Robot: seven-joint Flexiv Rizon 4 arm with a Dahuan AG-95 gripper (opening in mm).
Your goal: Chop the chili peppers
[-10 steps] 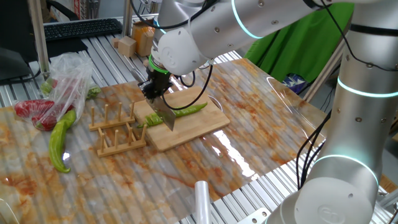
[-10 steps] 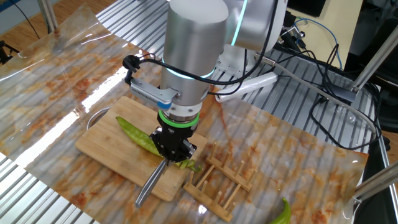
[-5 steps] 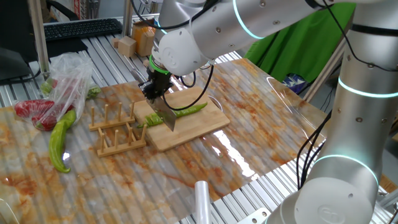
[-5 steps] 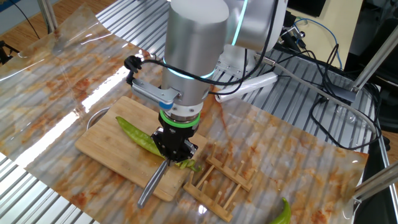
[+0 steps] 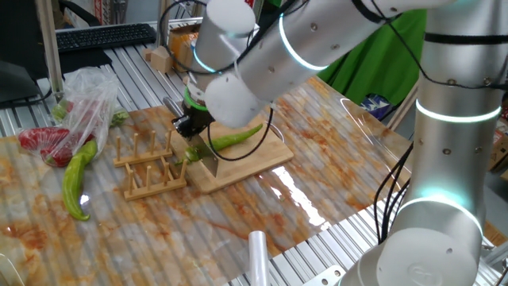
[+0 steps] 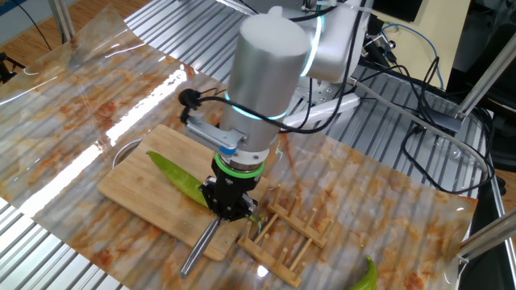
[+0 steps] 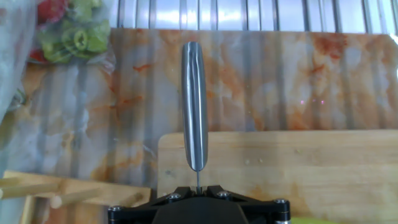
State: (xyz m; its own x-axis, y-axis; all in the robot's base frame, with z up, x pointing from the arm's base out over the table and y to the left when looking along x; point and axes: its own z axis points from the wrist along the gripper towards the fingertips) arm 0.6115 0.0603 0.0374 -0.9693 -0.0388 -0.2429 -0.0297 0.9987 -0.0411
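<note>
A slim green chili pepper (image 5: pixel 236 139) (image 6: pixel 179 176) lies across the wooden cutting board (image 5: pixel 258 163) (image 6: pixel 133 184) (image 7: pixel 311 168). A short green cut piece (image 5: pixel 193 154) (image 6: pixel 255 217) sits at the board's end by the rack. My gripper (image 5: pixel 193 123) (image 6: pixel 227 206) (image 7: pixel 198 186) is shut on a knife. Its steel handle (image 6: pixel 198 250) (image 7: pixel 194 106) sticks out over the board's edge. The blade (image 5: pixel 209 159) points down onto the board at the chili's rack-side end. The hand hides the spot where blade meets chili.
A wooden peg rack (image 5: pixel 151 171) (image 6: pixel 284 238) stands right beside the board. A thicker pale-green pepper (image 5: pixel 76 181) (image 6: pixel 364 276) lies past it. A clear bag with red peppers (image 5: pixel 44 143) sits at the table edge, and a white cylinder (image 5: pixel 259 254) is near the front.
The arm has swung and turned at the wrist. The gripper and knife moved a little lower. The chili has shifted slightly.
</note>
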